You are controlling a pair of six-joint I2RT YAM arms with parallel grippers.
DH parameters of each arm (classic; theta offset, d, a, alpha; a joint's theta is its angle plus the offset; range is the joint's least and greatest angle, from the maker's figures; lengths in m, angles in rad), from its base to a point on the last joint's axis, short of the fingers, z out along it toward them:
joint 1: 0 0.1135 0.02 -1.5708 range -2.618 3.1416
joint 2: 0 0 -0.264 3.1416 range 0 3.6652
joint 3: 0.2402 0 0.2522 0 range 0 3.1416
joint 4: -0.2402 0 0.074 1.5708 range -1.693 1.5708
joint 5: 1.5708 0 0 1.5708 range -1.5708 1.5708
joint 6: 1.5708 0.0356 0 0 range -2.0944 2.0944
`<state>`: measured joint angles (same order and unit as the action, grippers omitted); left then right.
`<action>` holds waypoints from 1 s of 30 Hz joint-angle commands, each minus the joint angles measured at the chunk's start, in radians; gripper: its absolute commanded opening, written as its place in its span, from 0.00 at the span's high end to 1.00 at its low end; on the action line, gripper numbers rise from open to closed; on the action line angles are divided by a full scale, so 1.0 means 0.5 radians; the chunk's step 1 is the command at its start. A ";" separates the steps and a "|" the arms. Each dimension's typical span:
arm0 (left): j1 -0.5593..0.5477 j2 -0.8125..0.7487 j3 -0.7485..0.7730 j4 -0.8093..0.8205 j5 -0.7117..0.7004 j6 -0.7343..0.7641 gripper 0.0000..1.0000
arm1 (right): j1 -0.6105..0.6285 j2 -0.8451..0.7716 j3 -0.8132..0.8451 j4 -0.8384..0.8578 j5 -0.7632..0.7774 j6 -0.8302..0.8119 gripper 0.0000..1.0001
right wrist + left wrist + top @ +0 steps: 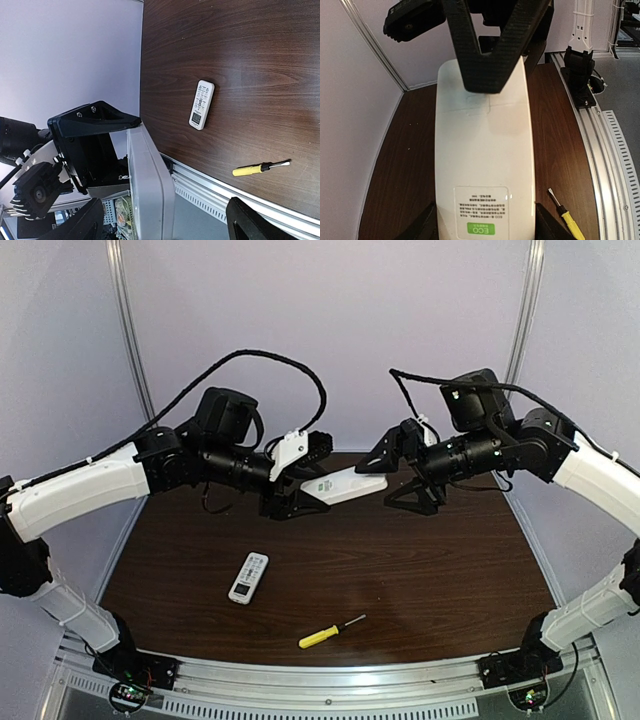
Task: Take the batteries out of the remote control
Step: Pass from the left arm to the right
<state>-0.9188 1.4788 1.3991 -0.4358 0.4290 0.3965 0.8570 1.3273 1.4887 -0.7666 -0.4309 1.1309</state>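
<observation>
Two-arm rig above a dark wooden worktop (400,570), the arms meeting over its far half. The left gripper (305,482) holds a white remote control (345,485) clear of the surface, its fingers (547,225) pressed against the two long edges at one end. The left wrist view shows the remote's plain back face, with a printed label (481,210) bearing a green patch near the held end and a faint cover seam (487,106) nearer the free end. The right gripper (395,475) stands at that free end with its fingers spread wide. One dark finger (485,65) lies across the back face over the seam; whether it touches cannot be told. In the right wrist view the remote is seen edge-on between the spread fingers (255,220) and apart from both. The batteries are not visible in any view – the back face appears closed. A second white remote (249,577) lies buttons-up on the near-left part of the worktop, and a yellow-handled screwdriver (330,632) lies near the front edge – apart from each other.
</observation>
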 commanded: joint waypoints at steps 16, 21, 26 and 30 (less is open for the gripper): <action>-0.081 -0.007 0.070 0.092 0.016 0.046 1.00 | -0.011 0.001 -0.069 0.166 -0.086 0.032 0.67; -0.086 -0.024 0.057 0.139 0.014 0.016 1.00 | -0.011 -0.060 -0.136 0.174 -0.097 0.028 0.81; -0.105 -0.028 0.020 0.169 0.001 -0.013 0.99 | -0.010 -0.132 -0.197 0.200 -0.062 0.040 0.91; -0.105 -0.036 -0.001 0.203 -0.018 -0.045 0.93 | -0.011 -0.159 -0.204 0.208 -0.031 0.024 0.95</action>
<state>-0.9707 1.4799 1.3991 -0.3916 0.4141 0.4011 0.8570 1.2709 1.4078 -0.6334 -0.4736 1.1820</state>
